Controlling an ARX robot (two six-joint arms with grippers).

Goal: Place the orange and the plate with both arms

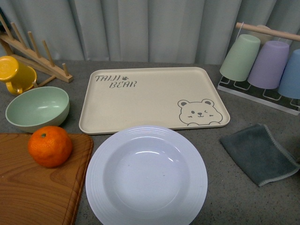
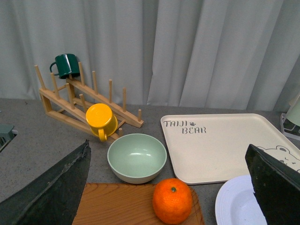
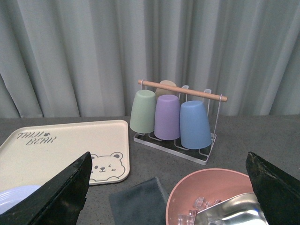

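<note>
Status: task looks unstarted. Small round bright-orange mandarin [image 1: 50, 146] sits on the brown wooden cutting board [image 1: 28, 192], at its far edge, just beside the pale green bowl [image 1: 36, 108]. Large glossy white deep plate [image 1: 101, 161] lies empty on the grey tabletop, right of the board and just in front of the beige rectangular bear tray [image 1: 154, 96]. Tray is empty too.

Neither arm shows in the front view. Left gripper [image 2: 167, 145]: black fingers [image 2: 54, 190] spread wide, nothing between them, pointing level out over the mandarin and bowl from well back. Right gripper [image 3: 168, 154]: jaws likewise wide apart, holding nothing, with the pink bowl [image 3: 206, 187] and grey cloth [image 3: 136, 199] below it; only a sliver of the plate is visible in that view.

My read: no grasp made, both picks and both placements remain. Left arm is the natural one for the mandarin, right for the plate. Target spot isn't given; the tray is a plausible guess, no more.
</note>
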